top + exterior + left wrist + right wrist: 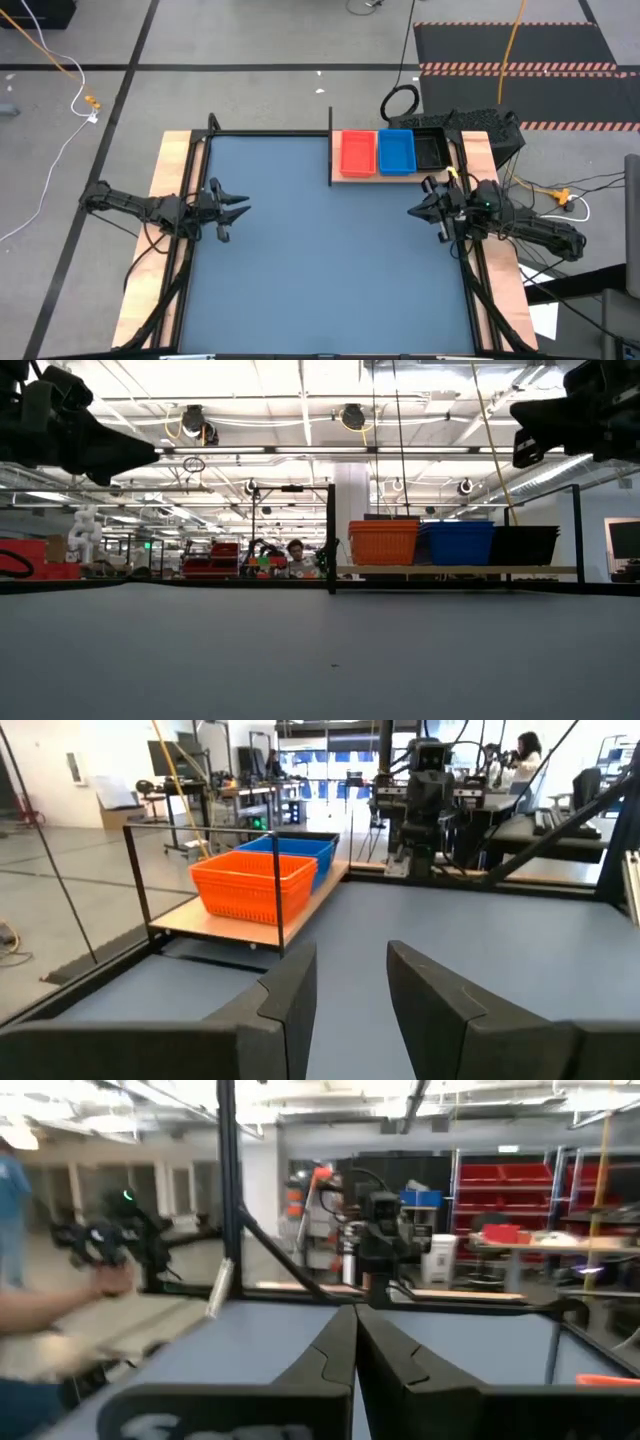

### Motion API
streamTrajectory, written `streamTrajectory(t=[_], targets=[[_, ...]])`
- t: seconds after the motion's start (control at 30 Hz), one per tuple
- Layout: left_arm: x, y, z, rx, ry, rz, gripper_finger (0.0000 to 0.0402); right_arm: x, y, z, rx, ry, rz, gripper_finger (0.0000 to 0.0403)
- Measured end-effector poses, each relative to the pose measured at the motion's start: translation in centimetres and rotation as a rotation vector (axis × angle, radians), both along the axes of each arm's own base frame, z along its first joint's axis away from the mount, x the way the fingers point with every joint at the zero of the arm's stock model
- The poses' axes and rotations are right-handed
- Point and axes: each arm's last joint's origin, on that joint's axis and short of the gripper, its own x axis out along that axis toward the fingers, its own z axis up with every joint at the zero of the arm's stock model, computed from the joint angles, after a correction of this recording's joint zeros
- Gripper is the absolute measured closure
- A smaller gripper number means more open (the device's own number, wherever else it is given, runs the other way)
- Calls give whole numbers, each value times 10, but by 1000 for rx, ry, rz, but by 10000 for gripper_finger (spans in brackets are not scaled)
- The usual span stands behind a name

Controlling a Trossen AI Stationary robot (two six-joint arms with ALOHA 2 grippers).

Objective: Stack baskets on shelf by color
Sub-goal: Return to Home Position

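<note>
The baskets (357,152), side by side on the shelf (400,176), look light and stiff, best pinched at a rim; the left end effector (240,207) hovers part-open and the right end effector (415,210) closed, both empty, at the sides of the bench (320,260).

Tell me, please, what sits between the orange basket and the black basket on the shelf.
The blue basket sits between them, clearest in the high view.

Ceiling tubes (300,400) are pouring down bright, even light, flaring white in the low view and turning the left pincer (148,457) and right pincer (520,438) into dark silhouettes. The blue bench (330,260) is lying evenly lit; a person (40,1280) in the right wrist view is smearing into blur.
</note>
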Motion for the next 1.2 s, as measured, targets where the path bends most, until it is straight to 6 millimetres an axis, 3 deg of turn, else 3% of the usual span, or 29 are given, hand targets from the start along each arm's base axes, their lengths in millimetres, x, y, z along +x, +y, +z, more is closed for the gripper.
streamTrajectory(t=[0.3,0.43,0.5,0.73,1.2], targets=[[6,-1,-9,-80,72,39,284,1,0,-5,-135,21,-19,403],[8,-2,-12,-124,102,41,373,2,0,-7,-185,32,-26,403],[9,-2,-14,-118,113,41,389,2,-1,-8,-179,41,-25,403],[11,-3,-16,-154,129,11,398,3,-1,-7,-164,42,-23,403],[11,-3,-15,-153,128,11,365,3,-1,-7,-147,46,-20,403]])
